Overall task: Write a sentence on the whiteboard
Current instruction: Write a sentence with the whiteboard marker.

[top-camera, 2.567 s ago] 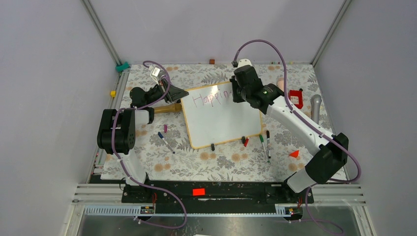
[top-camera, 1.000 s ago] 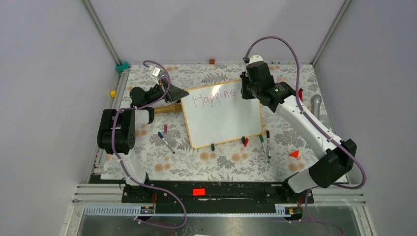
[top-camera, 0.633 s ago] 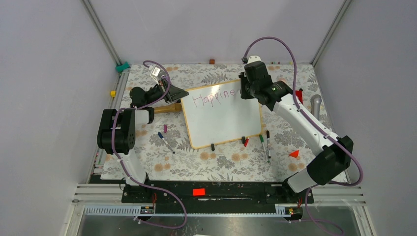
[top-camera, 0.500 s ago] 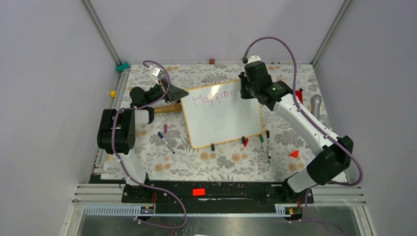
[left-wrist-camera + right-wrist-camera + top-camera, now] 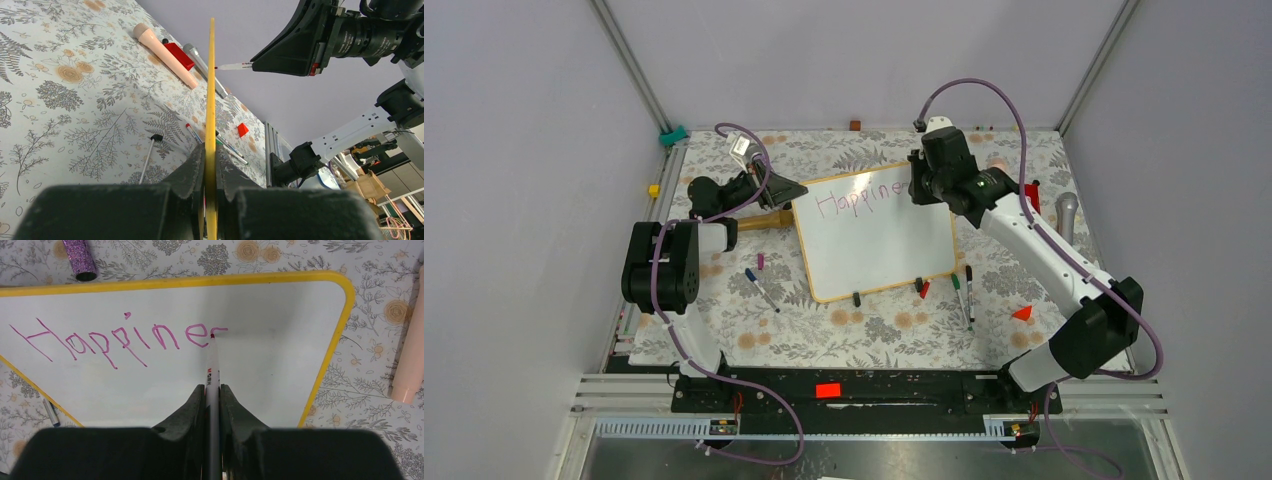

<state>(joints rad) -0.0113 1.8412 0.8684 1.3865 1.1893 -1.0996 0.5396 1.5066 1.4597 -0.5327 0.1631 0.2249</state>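
The whiteboard (image 5: pixel 874 245) lies tilted on the floral table, its yellow rim facing the left wrist view edge-on (image 5: pixel 211 90). My left gripper (image 5: pixel 788 192) is shut on the board's left rim (image 5: pixel 211 150). My right gripper (image 5: pixel 920 190) is shut on a white marker (image 5: pixel 213 365), whose tip touches the board just right of the last letter. The sentence (image 5: pixel 115 340) is pink lettering reading "Happine" with a short stroke starting after it, along the board's top edge (image 5: pixel 856 200). The marker also shows in the left wrist view (image 5: pixel 235 65).
Loose markers lie near the board's near edge: a blue one (image 5: pixel 761 289), a green and a black one (image 5: pixel 964 295). A red wedge (image 5: pixel 1022 313), a red box (image 5: pixel 1027 197), a grey microphone (image 5: pixel 1065 220) and a peach cylinder (image 5: pixel 410 355) surround it.
My right gripper has moved to the right along the top line with the marker, and the lettering has grown from "Happin" to "Happine". The left arm has not moved.
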